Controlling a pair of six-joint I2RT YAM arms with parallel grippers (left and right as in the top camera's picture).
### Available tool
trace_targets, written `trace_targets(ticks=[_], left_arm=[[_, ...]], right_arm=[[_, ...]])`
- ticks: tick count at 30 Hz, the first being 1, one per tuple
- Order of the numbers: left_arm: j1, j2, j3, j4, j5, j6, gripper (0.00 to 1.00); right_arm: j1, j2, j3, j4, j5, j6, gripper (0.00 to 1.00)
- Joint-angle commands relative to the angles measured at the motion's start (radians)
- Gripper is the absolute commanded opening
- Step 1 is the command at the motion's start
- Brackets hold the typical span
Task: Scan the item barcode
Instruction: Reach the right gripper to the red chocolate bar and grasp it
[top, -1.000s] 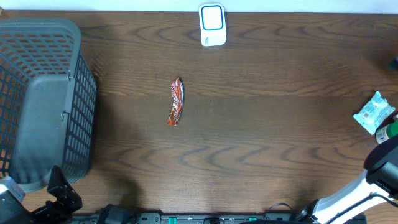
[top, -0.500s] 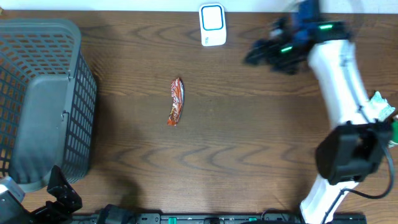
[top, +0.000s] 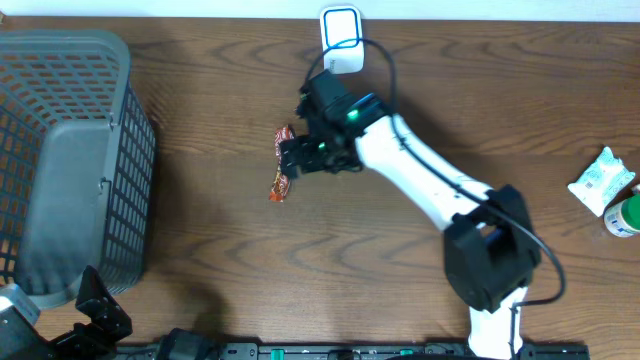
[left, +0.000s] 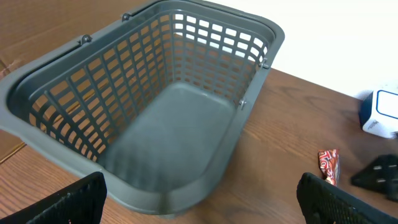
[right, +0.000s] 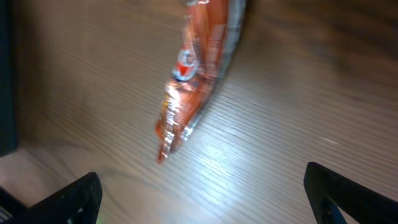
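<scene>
Seen from overhead, the right arm reaches from the near edge diagonally across the dark wooden surface (top: 450, 90). Its right hand (top: 297, 158) is spread open over the red-and-orange snack packet (top: 280, 187), which lies lengthwise, near to far, left of centre. Only the packet's two ends show past the hand, and whether a finger touches it cannot be told. A white barcode scanner (top: 341, 40) stands at the far edge, just beyond the arm's wrist. A grey plastic basket (top: 120, 130) fills the left side, well apart from the packet, with bare wood between them. At the right edge sit a pale pouch (top: 603, 180) and a green-and-white container (top: 627, 214), which is cut off by the frame. In the left wrist view, the left hand (left: 202, 186) is released and wide, with the basket's near rim straight ahead. The packet and scanner show small at far right, with open wood around them. In the right wrist view, two dark fingers (right: 68, 199) stand wide at the lower corners. The packet (right: 199, 81), blurred, lies flat and slanted on the wood ahead of them, with bare grain on both sides.
</scene>
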Motion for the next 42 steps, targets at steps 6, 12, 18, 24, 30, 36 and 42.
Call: trace_targets(ticks=[6, 12, 18, 24, 30, 36, 42], left_arm=[[0.001, 0.001, 0.006, 0.000, -0.006, 0.009, 0.98], [0.001, 0.001, 0.006, 0.000, -0.006, 0.009, 0.98], [0.001, 0.001, 0.006, 0.000, -0.006, 0.009, 0.98], [0.001, 0.001, 0.006, 0.000, -0.006, 0.009, 0.98], [0.001, 0.001, 0.006, 0.000, -0.006, 0.009, 0.98], [0.001, 0.001, 0.006, 0.000, -0.006, 0.009, 0.98], [0.001, 0.001, 0.006, 0.000, -0.006, 0.009, 0.98]], right_arm=[[0.063, 0.147, -0.005, 0.080, -0.003, 0.079, 0.99], [0.075, 0.203, -0.005, 0.140, 0.002, 0.109, 0.88], [0.071, 0.282, -0.005, 0.185, -0.011, 0.135, 0.57], [0.063, 0.306, -0.003, 0.173, 0.054, 0.117, 0.01], [0.021, 0.194, 0.003, 0.069, 0.049, 0.068, 0.01], [-0.032, -0.023, 0.003, -0.080, -0.146, -0.332, 0.01], [-0.087, -0.193, 0.003, -0.241, -0.225, -0.638, 0.01]])
